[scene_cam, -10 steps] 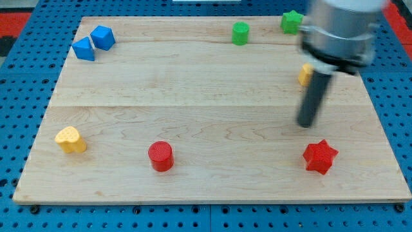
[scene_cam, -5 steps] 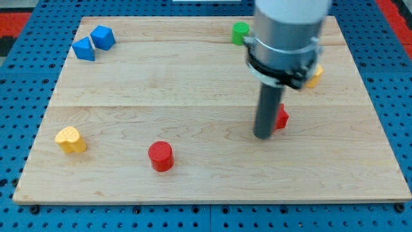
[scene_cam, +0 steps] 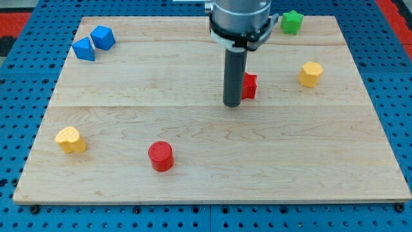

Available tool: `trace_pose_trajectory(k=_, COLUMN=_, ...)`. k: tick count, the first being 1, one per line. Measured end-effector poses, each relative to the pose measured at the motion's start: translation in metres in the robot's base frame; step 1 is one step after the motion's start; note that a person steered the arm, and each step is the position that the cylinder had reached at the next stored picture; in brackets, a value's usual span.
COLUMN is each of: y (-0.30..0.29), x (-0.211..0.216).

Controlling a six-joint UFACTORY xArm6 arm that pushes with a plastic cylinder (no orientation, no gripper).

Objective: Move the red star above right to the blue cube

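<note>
Since a moment ago the red star (scene_cam: 249,86) has travelled from the lower right of the wooden board (scene_cam: 193,174) up toward the middle, and the rod has gone with it, now hiding the green cylinder that showed at the top edge before. From where I stand, my tip (scene_cam: 232,104) sits just left of the star, touching it or nearly so; the rod covers the star's left part, so I cannot tell which. The rod carries no jaws at all, so nothing is clamped; the star simply lies loose on the wood.

The star looks like a small, light, hard piece that slides easily on the smooth board. Being pointed, it would likely spin if nudged off-centre, so I would push it square through its middle, from its right side, to send it left toward the blue cube (scene_cam: 103,37). That cube sits at the top left corner, well apart from the star, with a second blue block (scene_cam: 84,49) touching it or just beside it on the lower left.

Counting what shows, biggest down: one board, one rod, two blue blocks, two red pieces (the star and a red cylinder (scene_cam: 160,156) near the bottom), two yellow ones (a yellow heart (scene_cam: 70,139) at left, a yellow block (scene_cam: 310,73) at right), and one green star (scene_cam: 291,22) at the top.
</note>
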State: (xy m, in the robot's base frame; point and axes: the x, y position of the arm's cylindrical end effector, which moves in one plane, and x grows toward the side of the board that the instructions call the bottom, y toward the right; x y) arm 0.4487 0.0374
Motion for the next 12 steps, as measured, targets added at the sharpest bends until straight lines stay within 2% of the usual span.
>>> trace_pose_trajectory(k=1, y=0.037, x=-0.001)
trace_pose_trajectory(k=2, y=0.052, x=-0.037)
trace_pose_trajectory(k=4, y=-0.063, x=-0.139)
trace_pose_trajectory(k=7, y=-0.016, x=-0.165)
trace_pose_trajectory(k=10, y=-0.001, x=-0.227)
trace_pose_trajectory(k=12, y=-0.126, x=-0.223)
